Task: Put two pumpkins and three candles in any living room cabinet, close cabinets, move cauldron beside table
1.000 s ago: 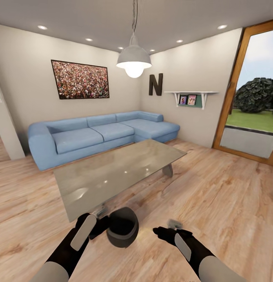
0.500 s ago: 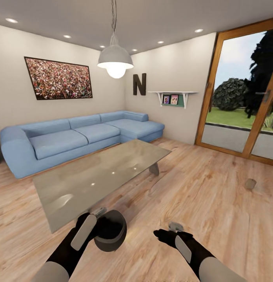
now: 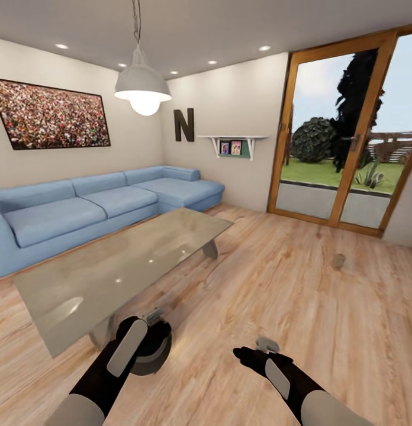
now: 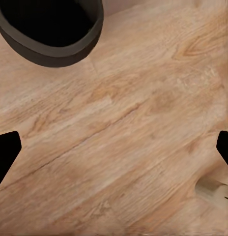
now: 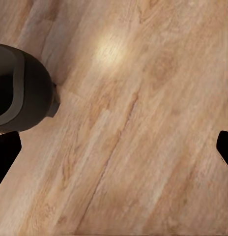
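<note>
The black cauldron (image 3: 154,354) stands on the wood floor by the near corner of the glossy grey table (image 3: 111,266), partly hidden behind my left gripper (image 3: 150,331). In the left wrist view the cauldron's rim (image 4: 70,49) lies beyond the open left gripper (image 4: 114,152), whose black fingertips (image 4: 6,150) stand far apart over bare floor. My right gripper (image 3: 244,355) hovers open to the cauldron's right; its wrist view has the cauldron (image 5: 25,93) off to one side of the gripper (image 5: 114,147). One small grey-tan candle (image 3: 338,260) sits on the floor far right. Pumpkins and cabinet are out of view.
A blue corner sofa (image 3: 81,207) runs along the back wall behind the table. A wood-framed glass door (image 3: 342,136) fills the right wall. A pendant lamp (image 3: 141,89) hangs over the table. Open wood floor stretches from my grippers to the door.
The whole picture has swung right: the camera turned, bringing the glass door and the candle further in. The cauldron slid left in the picture with the scene. Both arms hold their pose.
</note>
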You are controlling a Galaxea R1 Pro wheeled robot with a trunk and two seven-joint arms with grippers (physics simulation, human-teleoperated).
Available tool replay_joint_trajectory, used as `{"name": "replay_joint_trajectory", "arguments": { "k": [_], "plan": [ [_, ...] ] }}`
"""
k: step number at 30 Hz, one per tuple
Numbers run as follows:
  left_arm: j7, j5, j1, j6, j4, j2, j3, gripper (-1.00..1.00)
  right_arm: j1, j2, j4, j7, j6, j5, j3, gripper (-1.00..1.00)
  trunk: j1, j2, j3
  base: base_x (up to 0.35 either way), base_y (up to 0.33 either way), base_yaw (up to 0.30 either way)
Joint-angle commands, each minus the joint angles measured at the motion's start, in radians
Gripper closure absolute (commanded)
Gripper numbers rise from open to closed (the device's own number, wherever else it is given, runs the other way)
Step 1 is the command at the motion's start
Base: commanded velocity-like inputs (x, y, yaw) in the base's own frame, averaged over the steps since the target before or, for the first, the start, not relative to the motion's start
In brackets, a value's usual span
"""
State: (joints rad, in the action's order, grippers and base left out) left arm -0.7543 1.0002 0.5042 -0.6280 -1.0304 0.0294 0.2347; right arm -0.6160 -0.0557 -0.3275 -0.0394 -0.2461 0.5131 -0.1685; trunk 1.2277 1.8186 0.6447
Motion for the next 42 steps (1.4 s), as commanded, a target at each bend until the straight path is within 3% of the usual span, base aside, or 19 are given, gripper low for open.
{"name": "replay_joint_trajectory", "arguments": {
  "k": [1,22,29,42],
  "plan": [
    [-0.01,0.009,0.0,-0.001,-0.002,0.0,0.003,-1.0,-0.001,0.0,0.0,0.0,-0.003,0.002,-0.003,-1.0,-0.001,0.001,0.002,-0.236,-0.1,-0.259],
    [-0.01,0.008,0.0,0.0,-0.003,0.001,0.007,-1.0,-0.001,0.0,0.011,-0.002,-0.001,0.007,-0.003,-1.0,-0.001,0.001,0.02,-0.226,-0.067,-0.253],
    [-0.01,0.008,0.0,-0.001,-0.006,-0.001,0.053,-1.0,-0.001,0.0,0.011,-0.002,-0.001,0.007,-0.004,-1.0,-0.001,0.001,0.027,-0.027,0.0,-0.224],
    [-0.01,0.007,0.0,0.0,-0.007,-0.002,0.061,-1.0,-0.001,0.0,0.011,-0.009,-0.001,0.007,-0.003,-1.0,-0.001,0.001,0.041,-0.116,0.0,-0.222]
  ]
}}
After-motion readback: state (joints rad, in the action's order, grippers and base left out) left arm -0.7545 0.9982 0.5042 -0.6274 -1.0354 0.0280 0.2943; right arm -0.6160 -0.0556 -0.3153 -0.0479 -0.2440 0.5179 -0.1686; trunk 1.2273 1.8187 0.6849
